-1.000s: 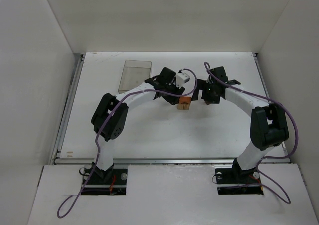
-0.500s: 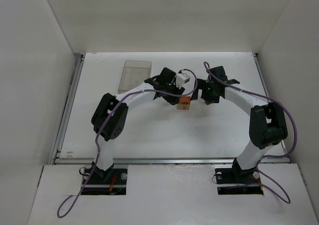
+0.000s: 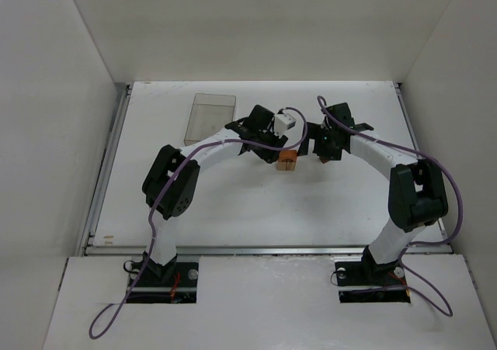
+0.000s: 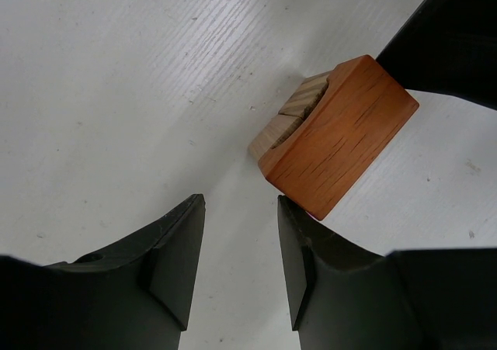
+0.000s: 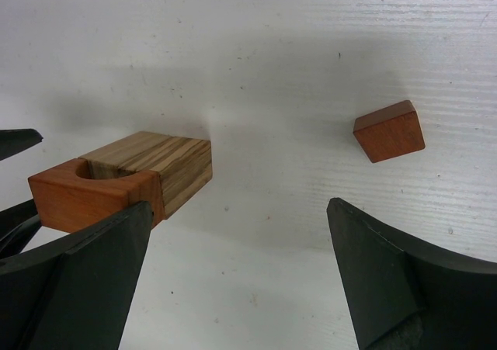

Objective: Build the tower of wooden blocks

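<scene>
The wood block tower [image 3: 288,161] is a low cluster on the white table: a reddish-orange piece [image 5: 85,199] with a rounded notch pressed against a striped tan block [image 5: 159,164]. In the left wrist view the reddish-orange piece [image 4: 338,136] hides most of the tan wood [image 4: 291,117]. My left gripper [image 4: 241,210] is open with only bare table between its fingers, and its right finger's tip [image 4: 291,218] lies just below the reddish piece. My right gripper [image 5: 238,204] stands wide open beside the cluster, holding nothing. A small separate reddish block [image 5: 388,130] lies off to the right.
A clear plastic rectangular box [image 3: 210,117] lies at the back left of the table. White walls enclose the table on the left, back and right. Both arms arch inward, so their wrists meet close together over the table's middle [image 3: 303,144].
The right gripper has stayed in place by the blocks. The left arm and the blocks have stayed put.
</scene>
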`<state>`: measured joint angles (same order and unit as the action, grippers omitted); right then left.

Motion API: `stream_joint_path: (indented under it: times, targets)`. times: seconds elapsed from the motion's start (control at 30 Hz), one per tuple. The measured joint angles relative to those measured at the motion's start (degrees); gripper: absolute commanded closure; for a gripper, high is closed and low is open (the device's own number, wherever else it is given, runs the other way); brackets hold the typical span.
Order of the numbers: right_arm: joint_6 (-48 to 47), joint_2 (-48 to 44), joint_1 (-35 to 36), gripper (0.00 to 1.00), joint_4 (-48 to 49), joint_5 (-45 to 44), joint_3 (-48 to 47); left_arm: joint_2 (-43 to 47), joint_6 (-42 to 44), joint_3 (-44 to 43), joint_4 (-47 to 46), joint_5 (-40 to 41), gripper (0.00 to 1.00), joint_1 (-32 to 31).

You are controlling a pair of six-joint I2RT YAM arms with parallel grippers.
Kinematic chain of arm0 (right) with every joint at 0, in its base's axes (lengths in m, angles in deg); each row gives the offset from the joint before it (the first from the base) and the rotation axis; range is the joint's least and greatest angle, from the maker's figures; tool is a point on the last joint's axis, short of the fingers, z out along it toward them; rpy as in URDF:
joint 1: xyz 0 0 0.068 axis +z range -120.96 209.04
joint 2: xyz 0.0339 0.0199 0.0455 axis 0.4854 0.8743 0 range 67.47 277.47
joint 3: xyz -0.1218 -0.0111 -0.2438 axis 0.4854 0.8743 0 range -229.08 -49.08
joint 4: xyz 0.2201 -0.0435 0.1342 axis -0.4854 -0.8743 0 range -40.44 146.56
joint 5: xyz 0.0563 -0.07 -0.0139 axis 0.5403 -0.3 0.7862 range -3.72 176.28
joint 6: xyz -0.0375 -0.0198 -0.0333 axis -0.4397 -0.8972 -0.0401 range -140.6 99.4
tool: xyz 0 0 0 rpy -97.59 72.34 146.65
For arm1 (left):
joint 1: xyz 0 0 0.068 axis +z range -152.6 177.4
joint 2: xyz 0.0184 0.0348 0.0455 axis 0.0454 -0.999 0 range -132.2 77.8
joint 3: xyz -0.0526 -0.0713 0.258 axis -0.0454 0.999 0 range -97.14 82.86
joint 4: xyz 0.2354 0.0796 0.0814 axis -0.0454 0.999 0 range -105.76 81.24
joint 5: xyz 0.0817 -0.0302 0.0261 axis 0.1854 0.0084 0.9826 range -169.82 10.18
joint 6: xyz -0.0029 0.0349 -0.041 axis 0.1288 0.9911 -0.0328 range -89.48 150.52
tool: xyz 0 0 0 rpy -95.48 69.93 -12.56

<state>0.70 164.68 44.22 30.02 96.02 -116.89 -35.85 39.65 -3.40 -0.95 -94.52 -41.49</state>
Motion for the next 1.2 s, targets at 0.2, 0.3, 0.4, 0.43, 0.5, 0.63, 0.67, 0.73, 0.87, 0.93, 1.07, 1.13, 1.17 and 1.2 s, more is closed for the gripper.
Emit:
stream_joint_path:
  times: [0.2, 0.3, 0.4, 0.43, 0.5, 0.63, 0.67, 0.73, 0.87, 0.93, 1.07, 1.13, 1.17, 1.2]
  targets:
    - [0.0, 0.0, 0.0, 0.0, 0.0, -0.11, 0.0, 0.0, 0.0, 0.0, 0.0, 0.61, 0.61, 0.0]
    - [0.02, -0.07, 0.0, 0.0, -0.02, -1.09, 0.0, 0.0, -0.28, 0.0, 0.0, 1.66, 0.61, 0.15]
    - [-0.09, -0.46, -0.15, 0.0, -0.22, -2.12, -0.02, 0.0, -0.74, 0.0, 0.0, 2.03, 0.61, 0.48]
    - [-0.28, -0.66, -0.22, 0.0, -0.5, -2.45, -0.13, 0.0, -0.87, 0.0, 0.0, 2.21, 0.61, 0.63]
    - [-0.81, -1.14, -0.59, 0.0, -1.57, -3.19, -0.66, 0.0, -1.14, 0.0, 0.0, 2.8, 0.59, 0.81]
    - [-2.64, -1.31, -2.6, 0.0, -3.5, -4.02, -2.91, 0.0, -1.57, 0.0, 0.02, 3.37, 0.58, 1.64]
    - [-3.54, -1.16, -3.28, 0.0, -4.31, -3.98, -3.74, 0.0, -1.64, 0.0, 0.04, 3.41, 0.58, 1.86]
    - [-5.31, -0.11, -4.57, 0.0, -6.36, -4.0, -6.19, 0.02, -1.73, 0.0, 0.07, 3.63, 0.57, 2.36]
    - [-9.25, 5.73, -5.81, 0.0, -9.07, -4.68, -12.76, 0.44, -1.73, 0.42, 0.11, 4.39, 0.57, 3.63]
    - [-10.84, 8.52, -5.77, 0.0, -9.51, -5.05, -13.86, 1.38, -1.7, 1.38, 0.26, 4.61, 0.57, 4.37]
    - [-13.25, 12.33, -5.73, 0.0, -12.13, -6.21, -13.94, 4.48, -1.4, 4.15, 0.57, 4.92, 0.57, 5.7]
    - [-14.14, 13.46, -5.73, 0.0, -13.07, -6.71, -13.94, 5.92, -1.07, 5.33, 0.39, 4.98, 0.57, 6.38]
    - [-14.53, 13.79, -5.73, 0.0, -13.38, -6.86, -13.94, 6.62, -1.03, 5.9, 0.35, 5.14, 0.57, 6.71]
    - [-14.93, 14.08, -5.73, 0.0, -13.64, -7.02, -13.94, 7.26, -0.94, 6.49, 0.35, 5.2, 0.57, 6.93]
